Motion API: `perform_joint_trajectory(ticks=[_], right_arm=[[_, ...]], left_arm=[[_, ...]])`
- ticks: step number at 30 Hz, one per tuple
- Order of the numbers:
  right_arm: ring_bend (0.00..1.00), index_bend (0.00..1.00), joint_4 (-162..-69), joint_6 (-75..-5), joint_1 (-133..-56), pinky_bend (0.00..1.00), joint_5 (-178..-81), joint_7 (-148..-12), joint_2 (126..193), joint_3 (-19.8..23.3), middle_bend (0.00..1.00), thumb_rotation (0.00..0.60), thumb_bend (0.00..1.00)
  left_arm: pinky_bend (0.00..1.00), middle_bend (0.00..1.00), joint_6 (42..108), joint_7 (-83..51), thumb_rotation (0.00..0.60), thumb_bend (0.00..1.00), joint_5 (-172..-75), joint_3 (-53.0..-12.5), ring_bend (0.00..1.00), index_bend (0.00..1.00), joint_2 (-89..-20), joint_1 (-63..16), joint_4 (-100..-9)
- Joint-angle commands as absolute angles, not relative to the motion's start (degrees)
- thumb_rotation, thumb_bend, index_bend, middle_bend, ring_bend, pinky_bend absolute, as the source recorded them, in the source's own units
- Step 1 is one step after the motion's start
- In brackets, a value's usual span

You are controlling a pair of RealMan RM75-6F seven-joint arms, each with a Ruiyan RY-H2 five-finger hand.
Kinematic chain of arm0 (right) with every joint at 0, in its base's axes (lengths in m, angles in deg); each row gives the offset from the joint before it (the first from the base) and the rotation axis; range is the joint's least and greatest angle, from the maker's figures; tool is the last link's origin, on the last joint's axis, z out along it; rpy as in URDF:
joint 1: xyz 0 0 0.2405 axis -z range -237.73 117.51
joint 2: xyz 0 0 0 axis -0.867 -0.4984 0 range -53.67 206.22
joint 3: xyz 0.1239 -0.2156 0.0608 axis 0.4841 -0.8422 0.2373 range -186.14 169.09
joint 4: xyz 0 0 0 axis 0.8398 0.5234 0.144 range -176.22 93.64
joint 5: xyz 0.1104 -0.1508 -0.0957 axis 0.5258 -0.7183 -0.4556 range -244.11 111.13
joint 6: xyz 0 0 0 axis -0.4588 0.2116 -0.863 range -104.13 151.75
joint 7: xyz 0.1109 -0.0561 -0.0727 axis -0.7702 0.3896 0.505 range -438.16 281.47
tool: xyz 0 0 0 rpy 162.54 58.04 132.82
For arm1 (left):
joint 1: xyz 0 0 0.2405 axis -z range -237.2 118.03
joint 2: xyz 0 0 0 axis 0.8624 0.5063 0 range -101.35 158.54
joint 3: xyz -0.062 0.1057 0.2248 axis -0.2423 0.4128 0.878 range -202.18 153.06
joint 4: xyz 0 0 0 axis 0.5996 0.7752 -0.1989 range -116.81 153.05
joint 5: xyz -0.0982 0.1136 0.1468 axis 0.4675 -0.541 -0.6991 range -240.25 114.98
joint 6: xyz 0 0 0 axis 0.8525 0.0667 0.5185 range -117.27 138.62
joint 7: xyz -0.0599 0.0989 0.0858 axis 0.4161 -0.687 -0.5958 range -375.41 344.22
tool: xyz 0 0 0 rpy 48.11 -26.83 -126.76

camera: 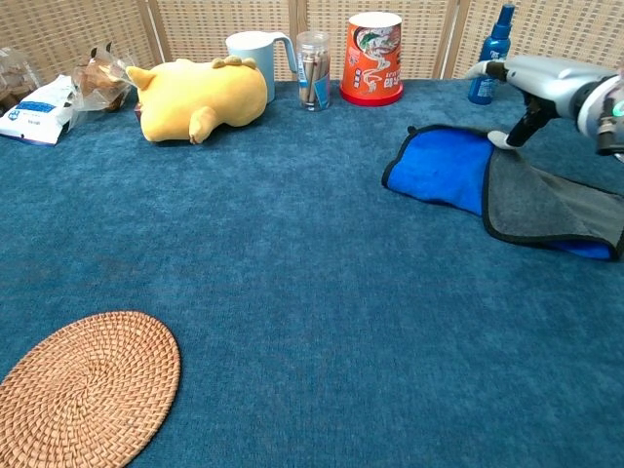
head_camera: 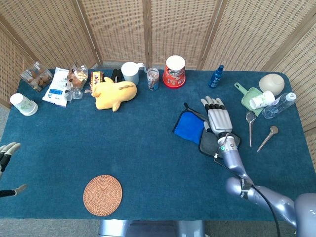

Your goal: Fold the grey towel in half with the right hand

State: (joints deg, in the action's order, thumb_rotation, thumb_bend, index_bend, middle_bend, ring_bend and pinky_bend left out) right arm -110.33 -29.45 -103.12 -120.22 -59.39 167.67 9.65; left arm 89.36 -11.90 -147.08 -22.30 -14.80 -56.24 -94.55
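On the right of the table: my right hand (head_camera: 217,118) hovers over the towel (camera: 546,201).
Towel: grey flap with dark edging lies over a blue layer; blue still shows bare on the side toward the table's middle, so I read it as partly folded.
Right fingers: stretched out side by side, pointing to the far edge, nothing in them; in the chest view the thumb tip sits at the grey flap's far corner, contact I cannot confirm.
Left hand (head_camera: 7,152): at the table's left edge, fingers apart, holding nothing.
Nearby right: two spoons (head_camera: 250,126), green scoop (head_camera: 248,97), clear bottle (head_camera: 279,104).
Far side: blue bottle (camera: 494,44), red cup (camera: 372,58), plush (camera: 200,97).
Near edge: woven mat (camera: 82,388), well apart.
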Motion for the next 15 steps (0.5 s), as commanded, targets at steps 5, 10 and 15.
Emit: perform_joint_trajectory(ticks=[5, 10, 15], right_arm=[[0.00, 0.00, -110.31, -30.92, -103.00, 0.00, -117.38, -54.69, 166.48, 9.27, 0.00, 0.600, 0.00], [0.00, 0.00, -112.29, -31.43, -102.34, 0.00, -116.39, -55.60, 165.70, 9.65, 0.00, 0.600, 0.00], [0.00, 0.00, -119.08, -33.85, -99.56, 0.00, -121.66, -59.60, 163.24, 7.42, 0.00, 0.600, 0.00]], left_arm=[[0.00, 0.00, 89.75, -12.01, 0.600, 0.16, -147.75, -22.04, 0.00, 0.00, -14.72, -56.49, -94.78], [0.00, 0.00, 90.16, -11.48, 0.600, 0.16, -147.94, -22.00, 0.00, 0.00, -14.53, -56.72, -94.76], [0.00, 0.00, 89.73, -11.50, 0.600, 0.16, -148.06, -21.95, 0.00, 0.00, -14.53, -56.49, -94.68]])
